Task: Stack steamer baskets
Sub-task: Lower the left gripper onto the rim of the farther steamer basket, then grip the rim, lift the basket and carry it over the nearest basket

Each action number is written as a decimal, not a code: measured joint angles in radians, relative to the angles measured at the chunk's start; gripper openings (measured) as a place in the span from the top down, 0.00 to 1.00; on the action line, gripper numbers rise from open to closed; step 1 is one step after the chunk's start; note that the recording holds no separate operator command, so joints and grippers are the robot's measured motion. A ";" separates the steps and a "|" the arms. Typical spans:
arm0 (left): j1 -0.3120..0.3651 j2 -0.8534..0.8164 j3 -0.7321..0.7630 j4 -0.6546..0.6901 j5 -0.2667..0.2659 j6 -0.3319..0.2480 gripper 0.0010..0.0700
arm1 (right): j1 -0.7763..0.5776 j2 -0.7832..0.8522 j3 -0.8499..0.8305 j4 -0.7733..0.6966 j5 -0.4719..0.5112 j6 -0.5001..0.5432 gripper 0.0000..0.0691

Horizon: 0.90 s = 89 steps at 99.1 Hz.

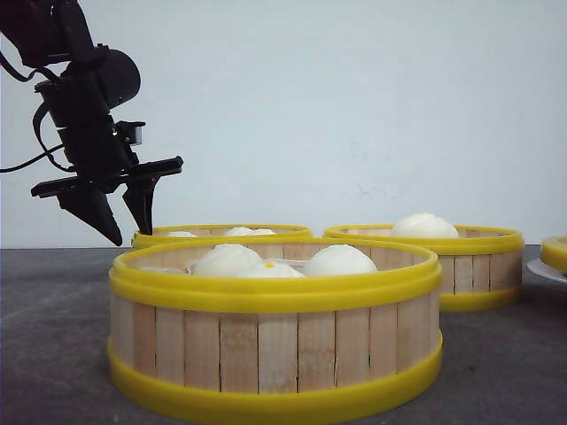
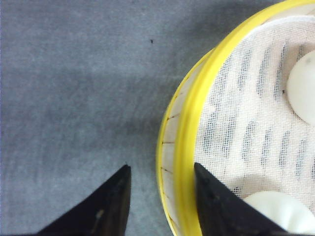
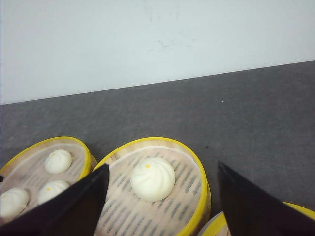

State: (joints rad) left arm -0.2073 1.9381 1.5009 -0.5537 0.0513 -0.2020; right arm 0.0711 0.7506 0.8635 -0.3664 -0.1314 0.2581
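Three steamer baskets with buns show in the front view: a near one (image 1: 275, 345), a back-left one (image 1: 221, 232) and a back-right one (image 1: 461, 266). My left gripper (image 1: 131, 235) is open at the back-left basket's left edge. In the left wrist view the gripper (image 2: 161, 167) straddles that basket's yellow rim (image 2: 197, 103), one finger over the cloth liner, the other over the table. My right gripper (image 3: 162, 166) is open and hangs above the basket (image 3: 197, 162) that holds a single bun (image 3: 152, 178). It is out of the front view.
A fourth basket (image 1: 555, 252) sits on a white plate (image 1: 542, 270) at the far right edge; its rim (image 3: 300, 209) shows by the right finger. A pale wall stands behind the dark grey table (image 1: 53, 336).
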 joint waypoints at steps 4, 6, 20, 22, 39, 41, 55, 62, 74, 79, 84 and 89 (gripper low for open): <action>0.000 0.001 0.000 0.000 0.000 0.000 0.70 | 0.000 0.000 0.000 0.000 0.000 0.000 0.38; 0.000 0.003 0.001 0.000 0.000 0.000 0.70 | 0.000 0.000 0.000 0.000 0.000 0.000 0.38; 0.000 0.026 0.005 0.001 0.000 -0.001 0.70 | 0.000 0.000 0.000 0.000 0.000 -0.012 0.38; -0.001 0.029 0.005 0.001 0.001 -0.002 0.70 | 0.000 0.000 0.000 0.000 0.000 -0.016 0.38; -0.007 0.042 0.012 -0.002 0.006 -0.013 0.83 | 0.000 0.000 0.000 0.000 0.001 -0.024 0.38; -0.008 0.042 0.013 -0.002 0.007 -0.015 0.85 | 0.000 0.000 0.000 0.000 0.001 -0.025 0.38; -0.011 0.043 0.015 0.000 0.003 -0.033 0.96 | 0.000 0.000 0.000 0.000 0.005 -0.028 0.38; -0.009 0.045 0.022 -0.003 0.001 -0.035 0.97 | 0.000 0.000 0.000 0.000 0.018 -0.035 0.38; -0.006 0.053 0.044 -0.024 -0.002 -0.034 0.97 | 0.000 0.000 0.000 -0.010 0.028 -0.049 0.38; -0.006 0.053 0.052 -0.028 -0.006 -0.034 0.97 | 0.000 0.000 0.000 -0.013 0.029 -0.051 0.38; -0.006 0.053 0.064 -0.034 -0.010 -0.034 0.97 | 0.000 0.000 0.000 -0.012 0.029 -0.053 0.38; -0.004 0.051 0.077 -0.035 -0.013 -0.034 0.97 | 0.000 0.000 0.000 -0.012 0.029 -0.053 0.38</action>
State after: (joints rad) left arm -0.2115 1.9888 1.5776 -0.5888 0.0387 -0.2359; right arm 0.0711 0.7506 0.8635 -0.3786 -0.1020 0.2047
